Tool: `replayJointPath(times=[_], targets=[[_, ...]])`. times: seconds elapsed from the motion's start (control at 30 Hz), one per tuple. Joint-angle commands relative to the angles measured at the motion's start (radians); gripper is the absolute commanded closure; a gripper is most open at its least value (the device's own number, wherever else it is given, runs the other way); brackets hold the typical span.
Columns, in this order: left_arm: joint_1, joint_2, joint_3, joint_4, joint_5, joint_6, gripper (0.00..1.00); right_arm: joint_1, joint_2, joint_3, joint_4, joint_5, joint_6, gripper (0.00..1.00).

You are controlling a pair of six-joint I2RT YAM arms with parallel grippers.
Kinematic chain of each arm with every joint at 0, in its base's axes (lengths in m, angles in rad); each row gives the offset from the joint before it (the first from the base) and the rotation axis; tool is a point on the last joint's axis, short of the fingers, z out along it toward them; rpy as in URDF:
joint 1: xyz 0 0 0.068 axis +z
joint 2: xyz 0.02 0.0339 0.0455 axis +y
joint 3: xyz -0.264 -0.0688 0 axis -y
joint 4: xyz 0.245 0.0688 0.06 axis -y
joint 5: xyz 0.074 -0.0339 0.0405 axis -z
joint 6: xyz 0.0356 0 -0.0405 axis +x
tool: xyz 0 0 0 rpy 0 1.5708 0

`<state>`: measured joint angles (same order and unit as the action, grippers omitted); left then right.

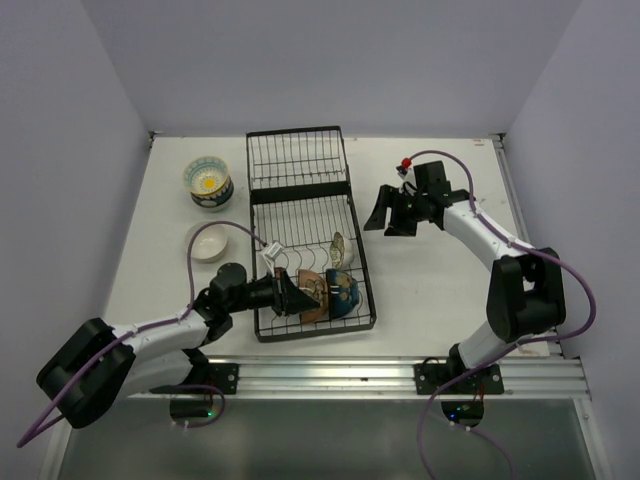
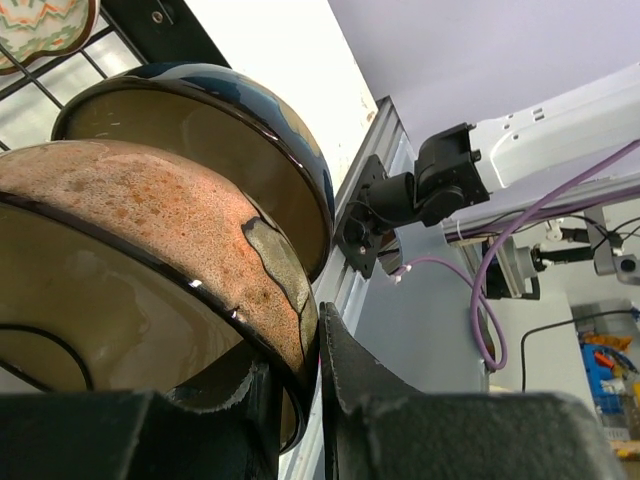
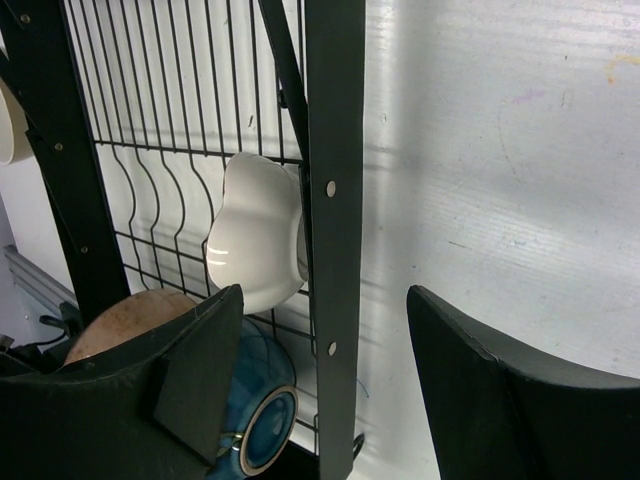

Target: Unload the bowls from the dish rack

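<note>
The black wire dish rack lies in the middle of the table. Its near section holds a brown speckled bowl, a blue bowl and a pale scalloped bowl, all on edge. My left gripper is shut on the brown bowl's rim; one finger is inside the brown bowl, the other outside. The blue bowl stands just to the right of it. My right gripper is open and empty, just right of the rack; its jaws hang in the air beside the rack's side rail.
Two stacked patterned bowls and a white bowl sit on the table left of the rack. The right wrist view shows the pale bowl and blue bowl close to the rail. The aluminium rail runs along the near edge.
</note>
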<state>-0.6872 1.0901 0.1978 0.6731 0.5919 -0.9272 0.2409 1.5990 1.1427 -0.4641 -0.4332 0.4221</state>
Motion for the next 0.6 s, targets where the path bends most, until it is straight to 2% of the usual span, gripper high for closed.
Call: replayJointPath(times=[0.0, 0.33, 0.57], targets=[[-0.008, 0.011, 0.005, 0.043, 0.082, 0.099, 1.0, -0.003, 0.013, 0.043, -0.016, 0.019, -0.019, 0.3], [-0.008, 0.025, -0.008, 0.097, 0.123, 0.168, 1.0, -0.003, 0.032, 0.057, -0.025, 0.025, -0.026, 0.3], [-0.008, 0.033, 0.037, 0.04, 0.147, 0.246, 1.0, -0.005, 0.038, 0.061, -0.025, 0.027, -0.029, 0.3]])
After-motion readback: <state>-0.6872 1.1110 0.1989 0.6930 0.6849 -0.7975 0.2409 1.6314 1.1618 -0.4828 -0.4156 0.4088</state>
